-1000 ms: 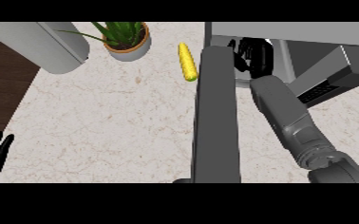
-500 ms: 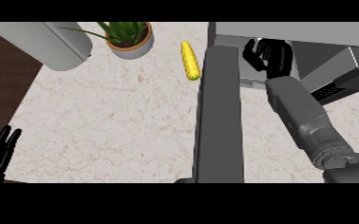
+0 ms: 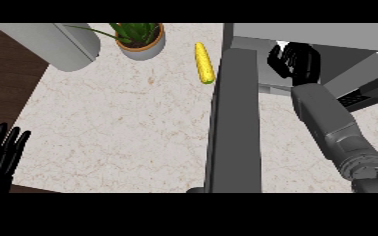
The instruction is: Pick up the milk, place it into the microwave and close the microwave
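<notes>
At the view's upper right, the right hand sits inside the microwave opening, forearm running up from the lower right edge, just right of the open microwave door, which shows edge-on as a long dark slab running top to bottom. Right fingers are curled, looks like round something, but the milk itself is hidden; cannot tell from this view if the carton is in the hand or already set down in the cavity. Best guess: milk is at or under that hand, inside the microwave, so placing step is near done or being finished. Key relation for what comes next: door lies directly left of the right hand and forearm, long axis toward the robot, so the arm has to come out of the cavity before the door can swing; right hand is much the nearer one to the door. Left hand at lower left edge, fingers straight and up, resting, well apart from everything. On the worktop: yellow corn cob just left of the door top, potted plant, grey cylinder upper left; none matter to the task.
</notes>
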Controlling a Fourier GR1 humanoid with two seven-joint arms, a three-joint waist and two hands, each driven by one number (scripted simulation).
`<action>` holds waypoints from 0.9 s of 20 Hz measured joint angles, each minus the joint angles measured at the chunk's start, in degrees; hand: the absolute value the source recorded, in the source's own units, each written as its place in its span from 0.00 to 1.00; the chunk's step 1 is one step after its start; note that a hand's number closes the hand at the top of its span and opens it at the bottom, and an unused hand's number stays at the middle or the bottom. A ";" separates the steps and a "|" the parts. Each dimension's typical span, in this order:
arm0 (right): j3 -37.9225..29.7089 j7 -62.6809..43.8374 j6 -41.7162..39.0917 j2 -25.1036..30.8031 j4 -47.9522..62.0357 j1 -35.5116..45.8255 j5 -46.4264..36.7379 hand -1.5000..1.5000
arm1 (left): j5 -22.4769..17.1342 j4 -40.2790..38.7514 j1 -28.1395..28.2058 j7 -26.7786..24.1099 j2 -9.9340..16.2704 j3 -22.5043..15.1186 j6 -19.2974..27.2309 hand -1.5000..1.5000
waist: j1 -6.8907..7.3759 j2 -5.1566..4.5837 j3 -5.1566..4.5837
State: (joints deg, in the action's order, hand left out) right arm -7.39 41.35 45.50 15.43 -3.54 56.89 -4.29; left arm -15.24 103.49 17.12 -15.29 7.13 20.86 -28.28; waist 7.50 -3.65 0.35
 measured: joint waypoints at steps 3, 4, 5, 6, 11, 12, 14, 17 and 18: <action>1.10 -0.21 -0.02 0.00 0.69 -0.04 -1.22 0.00 | 0.15 -0.99 -0.59 -0.17 0.25 -0.13 -0.34 0.00 | 0.42 -0.16 -0.01; 1.52 -0.54 0.19 -0.07 0.95 0.25 -1.68 0.00 | 0.51 -1.14 -0.88 -0.16 0.07 -0.42 -0.15 0.00 | 0.52 -0.19 -0.01; 1.76 -0.65 0.38 -0.28 0.96 0.36 -1.96 0.00 | 0.81 -1.52 -1.18 -0.44 0.02 -0.43 -0.01 0.00 | 0.56 -0.20 -0.01; 1.83 -0.76 0.59 -0.15 0.89 0.45 -2.07 0.00 | 0.89 -1.68 -1.36 -0.45 0.09 -0.39 0.04 0.00 | 0.70 -0.27 0.01; 2.09 -1.31 2.44 -1.73 0.26 0.92 -2.53 0.00 | 1.24 -2.63 -2.29 -0.25 0.48 -0.31 0.19 0.00 | 0.89 -0.20 0.02; 2.23 -1.32 2.78 -2.07 0.15 0.92 -2.71 0.00 | 1.34 -2.88 -2.58 -0.39 0.57 -0.29 0.19 0.00 | 0.89 -0.20 0.01; 2.49 -1.42 3.02 -2.25 0.05 1.29 -3.07 0.00 | 1.88 -3.44 -2.75 -0.94 0.39 -0.45 0.25 0.00 | 0.95 -0.19 0.00; 2.86 -1.56 3.21 -2.93 0.16 1.46 -3.57 0.00 | 2.31 -4.41 -3.29 -1.39 0.47 -0.41 0.31 0.00 | 0.79 -0.10 -0.03; 2.94 -1.50 3.21 -3.21 0.13 1.41 -3.68 0.00 | 2.47 -4.78 -3.52 -1.51 0.53 -0.42 0.31 0.00 | 0.74 -0.12 -0.03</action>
State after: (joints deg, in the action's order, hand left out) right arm -4.45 39.85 48.71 12.21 -3.41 58.29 -7.97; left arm -12.77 98.71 13.60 -16.80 7.67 20.45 -27.97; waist 8.24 -3.77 0.32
